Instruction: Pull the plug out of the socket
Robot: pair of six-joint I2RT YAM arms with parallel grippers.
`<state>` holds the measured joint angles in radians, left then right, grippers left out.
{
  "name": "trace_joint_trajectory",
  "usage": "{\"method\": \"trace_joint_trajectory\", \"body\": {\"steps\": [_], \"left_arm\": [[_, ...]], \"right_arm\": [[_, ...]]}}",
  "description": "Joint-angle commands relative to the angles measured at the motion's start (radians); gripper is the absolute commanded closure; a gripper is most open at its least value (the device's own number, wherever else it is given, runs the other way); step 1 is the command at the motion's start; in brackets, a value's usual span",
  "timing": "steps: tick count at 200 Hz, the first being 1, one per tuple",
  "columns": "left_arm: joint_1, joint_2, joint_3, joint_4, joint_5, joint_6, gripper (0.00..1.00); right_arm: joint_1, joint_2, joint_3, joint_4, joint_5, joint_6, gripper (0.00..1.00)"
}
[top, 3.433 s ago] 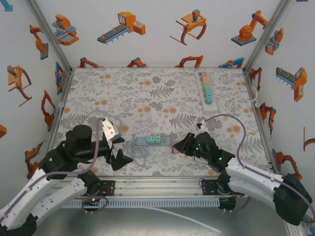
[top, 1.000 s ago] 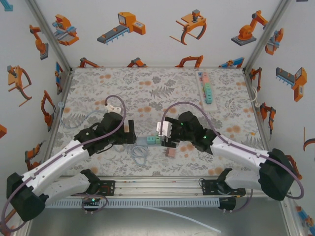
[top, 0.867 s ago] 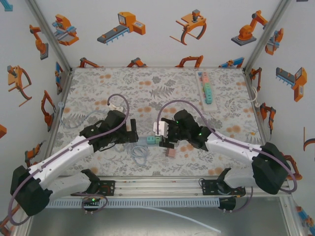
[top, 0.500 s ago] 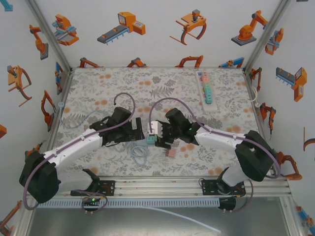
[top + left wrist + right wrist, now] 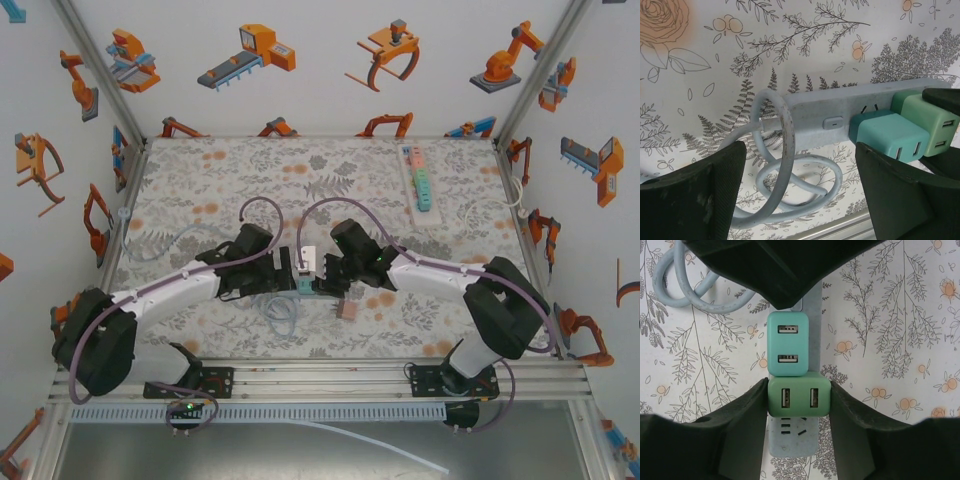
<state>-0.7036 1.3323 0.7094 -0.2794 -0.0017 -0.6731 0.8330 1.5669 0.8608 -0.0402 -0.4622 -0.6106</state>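
Both arms have swung in from the near edge and now meet over the power strip, left from 9 o'clock, right from 3. Your right gripper presses its jaws on both flanks of the green plug, still seated at 3 o'clock of the teal plug; the pull looks ready. Your left gripper straddles the cable end, jaws apart, bracing nothing yet. No brand or lettering is legible.
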Motion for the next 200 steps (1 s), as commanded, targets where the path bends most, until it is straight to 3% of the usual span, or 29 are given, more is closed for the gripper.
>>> {"method": "trace_joint_trajectory", "body": {"steps": [1, 111, 177, 200], "left_arm": [[0.004, 0.029, -0.018, 0.018, -0.01, 0.013, 0.21], [0.003, 0.128, -0.01, -0.02, -0.079, -0.005, 0.28], [0.003, 0.183, -0.038, 0.006, -0.083, -0.04, 0.3], [0.005, 0.191, -0.047, 0.014, -0.089, -0.052, 0.3]], "right_arm": [[0.004, 0.014, 0.027, -0.009, -0.027, -0.011, 0.59], [0.004, -0.004, 0.037, -0.007, -0.086, -0.005, 0.69], [-0.043, -0.036, 0.05, 0.016, -0.153, 0.11, 0.78], [-0.05, -0.026, 0.072, -0.035, -0.114, 0.102, 0.82]]}}
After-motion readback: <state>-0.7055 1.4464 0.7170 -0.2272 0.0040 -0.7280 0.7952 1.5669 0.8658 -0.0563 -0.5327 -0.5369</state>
